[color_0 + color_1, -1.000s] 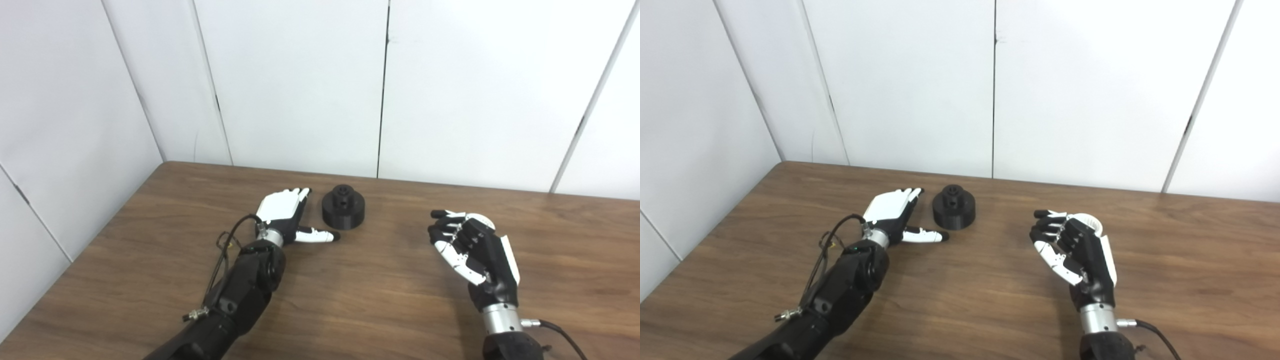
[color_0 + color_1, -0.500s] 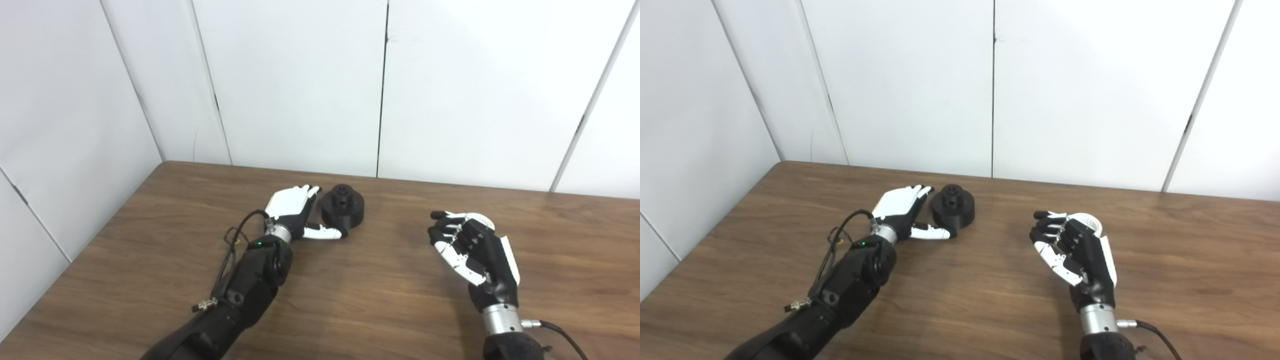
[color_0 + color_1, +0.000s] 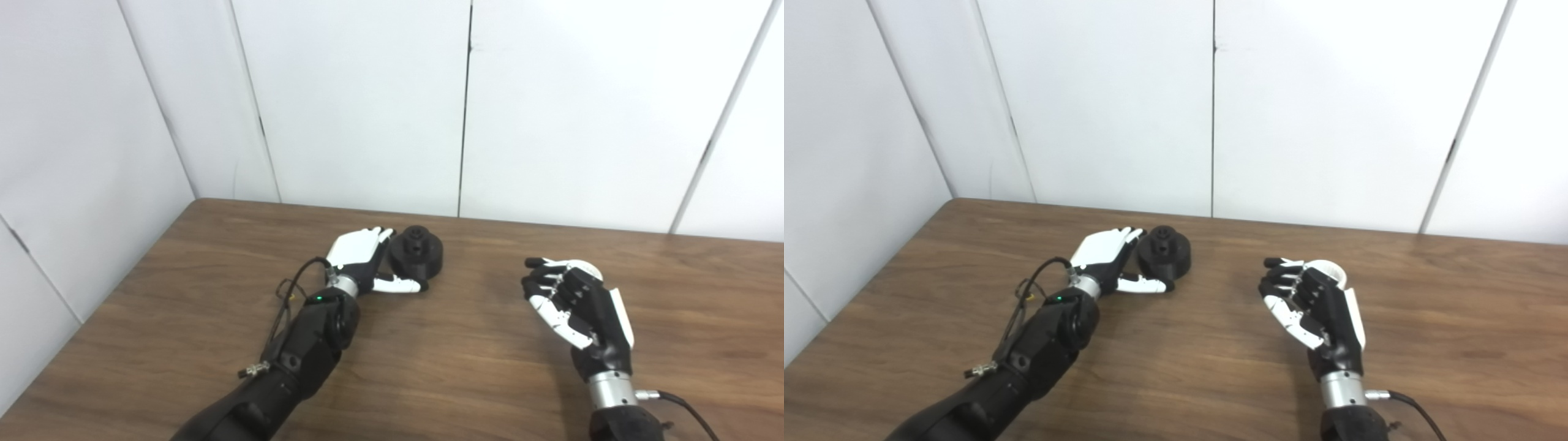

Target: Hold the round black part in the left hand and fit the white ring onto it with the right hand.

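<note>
The round black part [image 3: 418,255] stands on the wooden table [image 3: 429,367], a stepped disc with a small hub on top. My left hand [image 3: 361,260] lies open against its left side, fingers stretched along the part and thumb reaching under its front edge. My right hand [image 3: 576,300] hovers over the table to the right, palm turned toward the left, fingers curled around the white ring [image 3: 1329,269]. Only the ring's top rim shows behind the fingers.
White wall panels [image 3: 465,110] close off the table's far edge and left side. A black cable [image 3: 288,294] loops beside my left wrist. Another cable [image 3: 680,404] trails from my right wrist at the bottom right.
My left hand has slid right and forward until its fingers and thumb reach the black part. The right hand has held still with the ring. The camera shifted slightly.
</note>
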